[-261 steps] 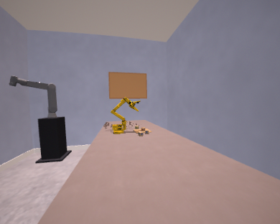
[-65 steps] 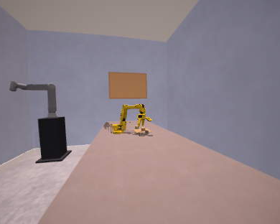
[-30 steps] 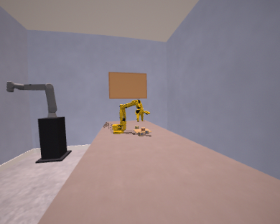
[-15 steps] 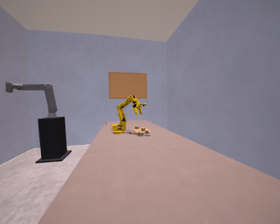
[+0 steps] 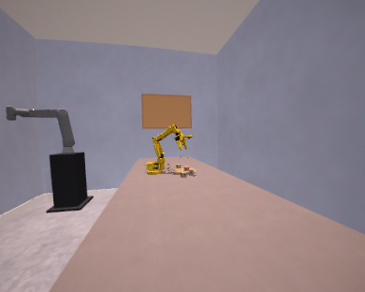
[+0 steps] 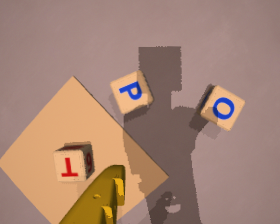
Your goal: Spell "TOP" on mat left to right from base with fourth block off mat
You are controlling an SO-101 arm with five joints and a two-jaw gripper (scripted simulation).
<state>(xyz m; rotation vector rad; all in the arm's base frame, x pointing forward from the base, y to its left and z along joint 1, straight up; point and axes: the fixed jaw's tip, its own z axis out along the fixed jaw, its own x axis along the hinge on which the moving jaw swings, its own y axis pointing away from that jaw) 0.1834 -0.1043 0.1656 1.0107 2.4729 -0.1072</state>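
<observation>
In the wrist view a tan square mat (image 6: 54, 123) lies on the table like a diamond. The T block (image 6: 71, 163) with a red letter sits flat on it. The P block (image 6: 131, 91) with a blue letter lies just off the mat's upper right edge. The O block (image 6: 223, 108), also blue, lies farther right on the bare table. My gripper (image 6: 116, 185) (image 5: 183, 141) hangs high above the mat, part open and empty. In the exterior view the blocks (image 5: 186, 169) are too small to read.
The long brown table (image 5: 198, 225) runs toward the exterior view, with its left edge dropping to the floor. A grey arm on a black pedestal (image 5: 67, 180) stands on the floor to the left. A brown board (image 5: 167, 110) hangs on the back wall.
</observation>
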